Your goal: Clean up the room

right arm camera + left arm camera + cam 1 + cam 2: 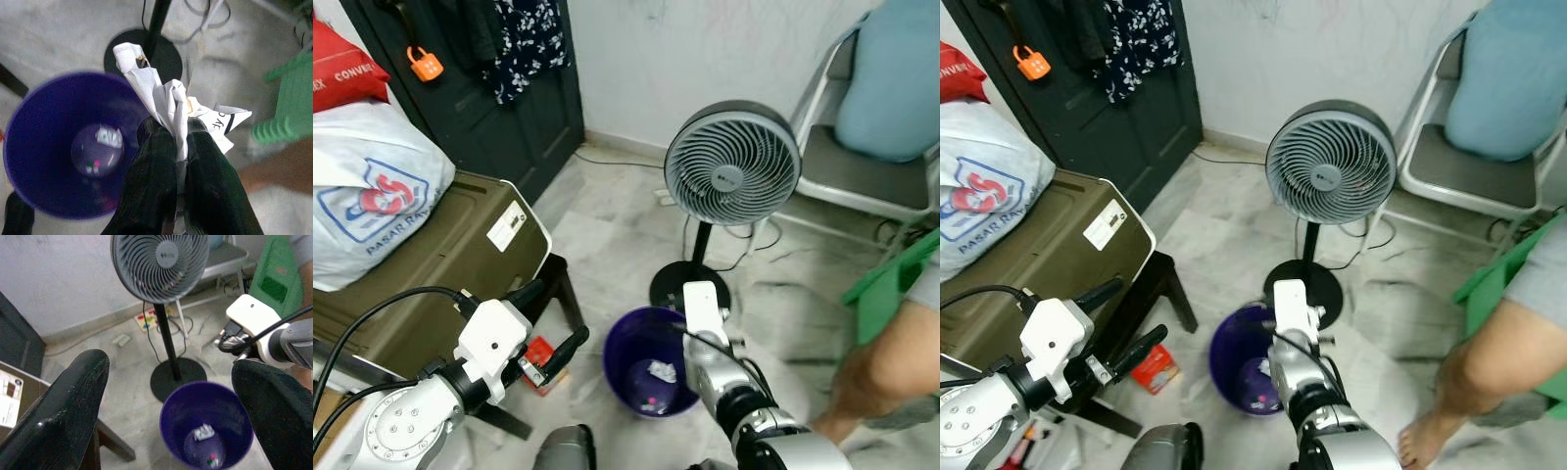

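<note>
The right gripper [178, 142] has its two fingers pressed together on a crumpled white paper [168, 95], pinching it tight. In the head views it sits low in the middle of the frame, by the right, far side of the purple bin's rim. The bin's on the floor just in front of the fan [732, 164] base, with a little white scrap [662, 370] and a few coloured bits already at the bottom. The left gripper [548, 323] is at lower left, fingers spread wide, empty, beside the olive case [440, 264]. A person's bare leg [881, 367] is at lower right.
</note>
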Motion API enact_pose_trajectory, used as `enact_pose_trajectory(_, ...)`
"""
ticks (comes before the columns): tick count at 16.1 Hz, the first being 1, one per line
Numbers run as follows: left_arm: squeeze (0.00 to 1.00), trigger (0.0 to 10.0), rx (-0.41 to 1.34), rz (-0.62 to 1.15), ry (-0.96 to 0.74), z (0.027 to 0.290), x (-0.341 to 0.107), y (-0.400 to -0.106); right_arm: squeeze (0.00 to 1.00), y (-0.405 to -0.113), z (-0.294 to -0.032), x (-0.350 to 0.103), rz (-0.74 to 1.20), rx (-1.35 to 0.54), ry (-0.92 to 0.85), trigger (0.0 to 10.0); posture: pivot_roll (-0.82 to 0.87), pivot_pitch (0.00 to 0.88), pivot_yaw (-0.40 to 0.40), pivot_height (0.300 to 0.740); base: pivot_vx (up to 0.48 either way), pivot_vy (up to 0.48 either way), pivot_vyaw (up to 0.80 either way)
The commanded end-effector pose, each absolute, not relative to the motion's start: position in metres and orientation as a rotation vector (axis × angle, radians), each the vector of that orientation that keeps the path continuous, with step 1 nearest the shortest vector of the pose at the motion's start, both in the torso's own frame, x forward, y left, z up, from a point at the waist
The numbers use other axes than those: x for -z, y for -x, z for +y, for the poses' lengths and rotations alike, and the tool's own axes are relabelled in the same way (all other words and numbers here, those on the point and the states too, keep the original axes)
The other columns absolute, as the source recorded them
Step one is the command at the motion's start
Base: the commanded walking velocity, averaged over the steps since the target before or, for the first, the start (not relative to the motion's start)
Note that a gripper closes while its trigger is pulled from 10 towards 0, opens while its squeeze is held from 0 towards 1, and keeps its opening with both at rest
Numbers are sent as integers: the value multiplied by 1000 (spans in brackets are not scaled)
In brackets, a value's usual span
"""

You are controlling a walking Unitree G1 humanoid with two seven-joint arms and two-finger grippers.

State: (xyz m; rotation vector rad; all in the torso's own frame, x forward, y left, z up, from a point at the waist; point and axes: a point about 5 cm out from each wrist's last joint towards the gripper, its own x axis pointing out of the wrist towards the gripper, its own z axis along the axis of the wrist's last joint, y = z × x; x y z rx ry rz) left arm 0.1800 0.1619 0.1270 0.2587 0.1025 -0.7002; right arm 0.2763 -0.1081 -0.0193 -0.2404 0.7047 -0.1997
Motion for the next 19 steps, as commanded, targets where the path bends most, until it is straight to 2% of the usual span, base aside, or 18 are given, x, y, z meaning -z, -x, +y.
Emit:
enact_pose_trajectory(1,0,10000,710,103,-276,163,-132,-181,0,-272,-109,23,721,224,226,10000,279,146,107,740,0,0,0)
enact_pose_trajectory(4,0,10000,716,106,-271,160,-131,-182,0,-277,-115,19,677,226,191,10000,269,146,111,740,0,0,0)
enact_pose_trajectory(10,0,10000,681,113,-271,162,-130,-182,0,-306,-102,-13,459,162,109,10000,284,144,97,740,0,0,0)
enact_pose_trajectory(19,0,10000,670,124,-267,161,-128,-178,0,-299,-102,-3,520,157,51,10000,287,153,100,740,0,0,0)
